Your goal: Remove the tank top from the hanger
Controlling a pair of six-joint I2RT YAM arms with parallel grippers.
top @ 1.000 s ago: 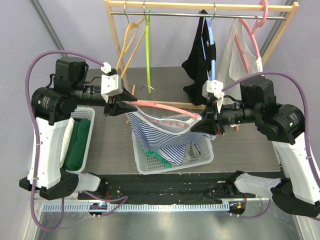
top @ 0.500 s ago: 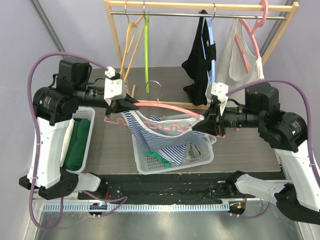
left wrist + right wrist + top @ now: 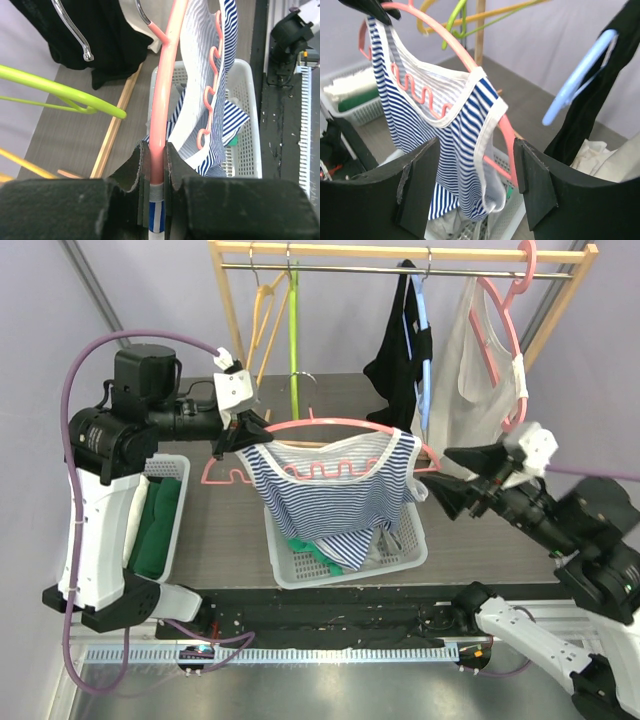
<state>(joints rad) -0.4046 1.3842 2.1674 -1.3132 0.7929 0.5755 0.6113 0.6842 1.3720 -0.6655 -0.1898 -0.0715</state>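
Left end effector (image 3: 154, 150) pinched hanger (image 3: 330, 424); right end effector (image 3: 445, 478) spread, empty — best seemed pinching top (image 3: 330, 490) strap (image 3: 408, 445), sliding outward.

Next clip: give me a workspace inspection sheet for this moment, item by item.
Surface: dark table, wood grain showing between the baskets.
Job's things: striped tank top hangs on the pink hanger, not yet off.
Clutter: white basket sits under the tank top; side basket holds green cloth.
End effectors: left end effector shut on the pink hanger's end; right end effector open, empty, apart from the tank top.
Cables: purple cable loops over the left arm, clear of the hanger.
Surroundings: wooden rack behind, carrying a green hanger, black garment and white garment.
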